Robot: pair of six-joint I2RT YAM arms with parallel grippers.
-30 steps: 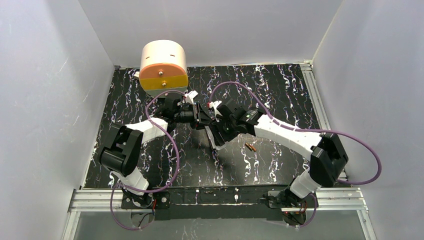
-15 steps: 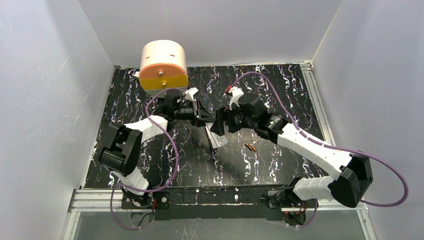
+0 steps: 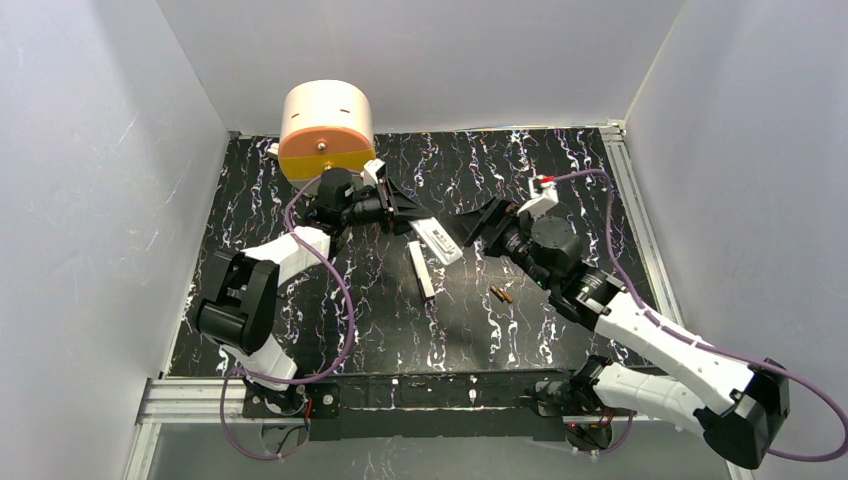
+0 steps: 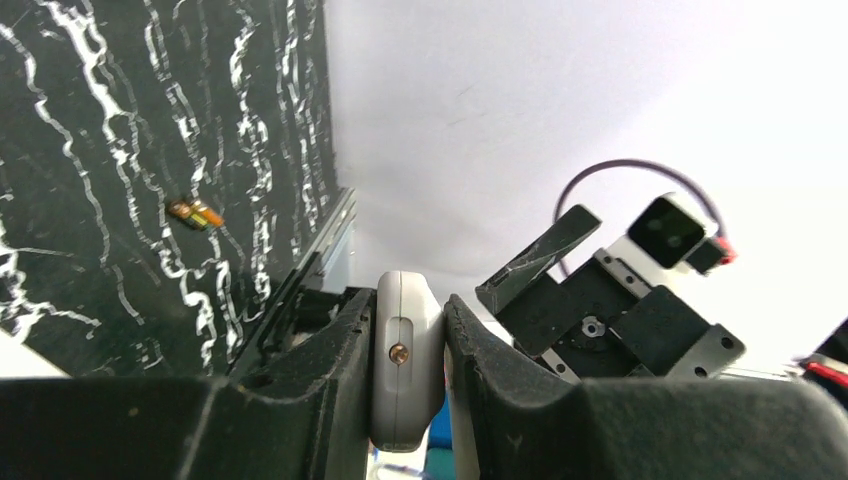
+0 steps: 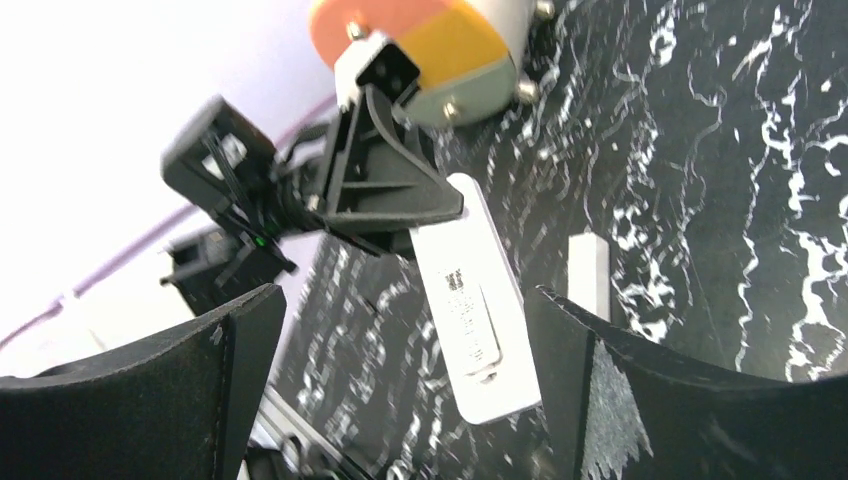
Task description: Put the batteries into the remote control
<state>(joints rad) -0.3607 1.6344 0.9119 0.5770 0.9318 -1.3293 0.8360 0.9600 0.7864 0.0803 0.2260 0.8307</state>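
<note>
The white remote control point(image 3: 437, 240) hangs in the air, gripped at one end by my left gripper point(image 3: 404, 210), which is shut on it. In the left wrist view the remote point(image 4: 408, 360) sits end-on between the black fingers point(image 4: 320, 380). In the right wrist view its back face point(image 5: 472, 305) shows a label and a cover. My right gripper point(image 3: 480, 226) is open and empty, just right of the remote's free end; it shows the same in its own view point(image 5: 408, 305). Two copper-orange batteries point(image 3: 501, 294) lie together on the table; they also show in the left wrist view point(image 4: 196, 212).
A narrow plain white bar point(image 3: 421, 270) lies on the black marbled table point(image 3: 560, 180) below the remote, also in the right wrist view point(image 5: 588, 275). A cream and orange cylinder point(image 3: 326, 130) stands at the back left. White walls close in three sides.
My right arm has risen to just beside the remote's free end, with its jaws wide. My left gripper has kept hold of the remote and swung it up toward the back.
</note>
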